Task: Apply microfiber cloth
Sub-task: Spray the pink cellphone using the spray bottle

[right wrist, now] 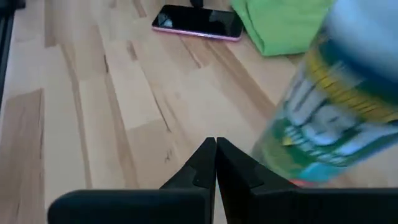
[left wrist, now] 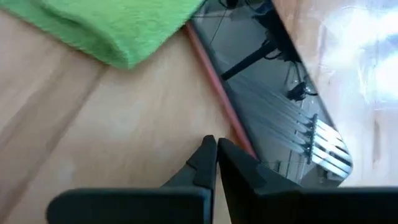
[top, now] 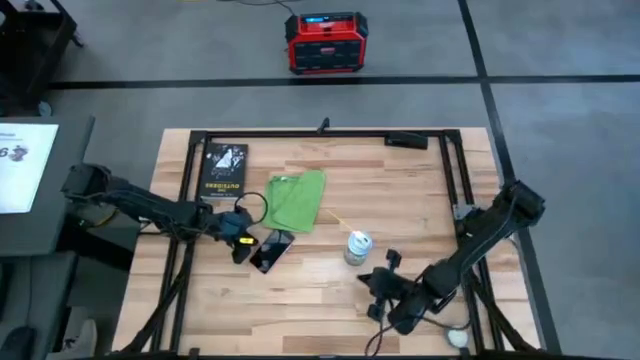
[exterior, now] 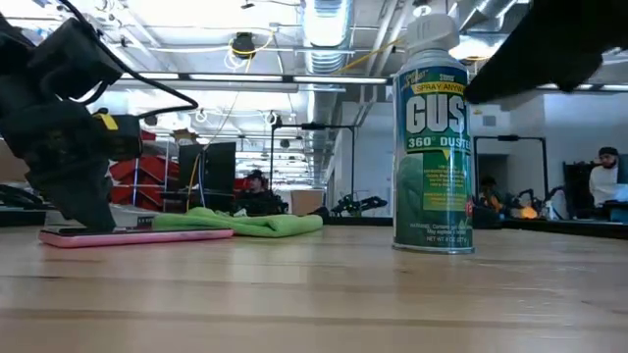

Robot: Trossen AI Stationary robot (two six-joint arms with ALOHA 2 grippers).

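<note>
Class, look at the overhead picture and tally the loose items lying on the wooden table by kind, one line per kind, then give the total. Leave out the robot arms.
Microfiber cloth, lime green: 1
Phone, dark screen, pink edge: 1
Book, black with yellow lettering: 1
Spray duster can, upright: 1
Ball, small, white: 1
Total: 5

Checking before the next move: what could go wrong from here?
1. Left tool is shut at the phone's edge; pressing on could shove the phone instead of reaching the microfiber cloth.
2. Right tool, shut, sits close beside the duster can; a swing could topple it.
</note>
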